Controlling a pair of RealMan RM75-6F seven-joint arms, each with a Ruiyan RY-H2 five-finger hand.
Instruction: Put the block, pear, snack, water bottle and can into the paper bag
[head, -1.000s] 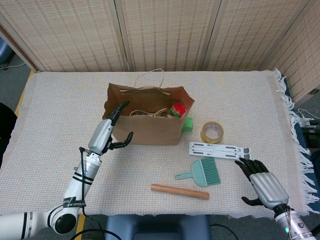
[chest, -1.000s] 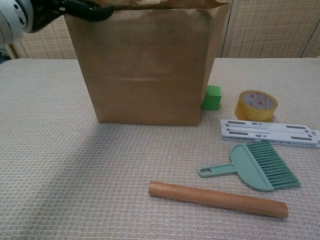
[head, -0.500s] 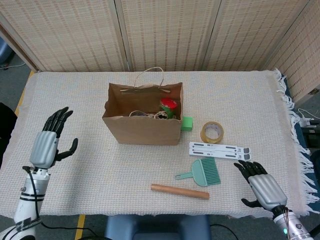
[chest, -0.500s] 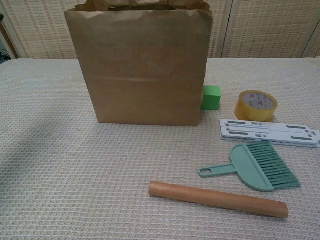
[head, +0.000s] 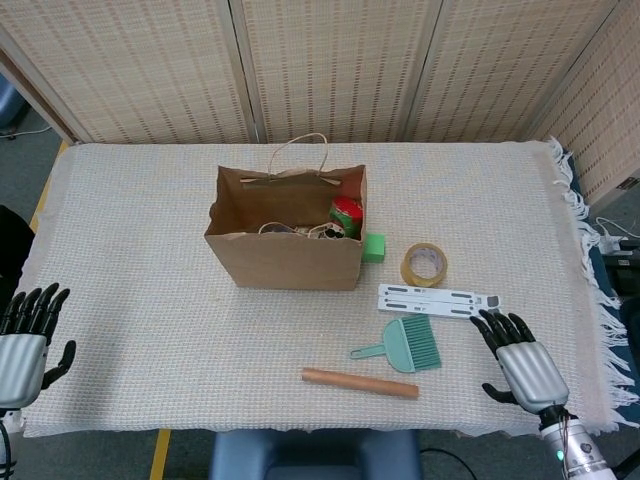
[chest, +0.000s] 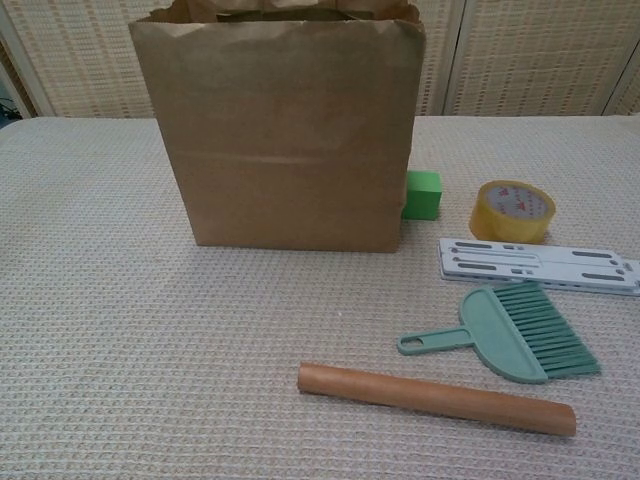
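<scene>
Plainly, the green block (head: 374, 247) is the one task item visible outside the paper bag (head: 285, 262): it sits on the table (head: 150, 200) touching or just beside the bag's right wall, toward the back half of the table. It is roughly cubic, so it has no long axis to line up with. The right hand (head: 523, 365) hangs at the front right corner, fingers apart and holding nothing; the block lies forward and to the left of its fingertips, with the tape roll (head: 424, 265), the grey slotted strip (head: 437, 300) and the small brush (head: 408, 346) between them. The left hand (head: 24, 345) is at the front left edge, fingers likewise spread and empty, with the bag standing between it and the block. So the right hand looks the better placed.

The head view looks down into the bag and shows a red-and-green can (head: 347, 216) among other contents I cannot identify. The chest view shows neither hand and nothing inside the bag, but it shows the block's lit face beside the bag's lower right corner and the wooden rod (chest: 436, 399) near the front edge.
</scene>
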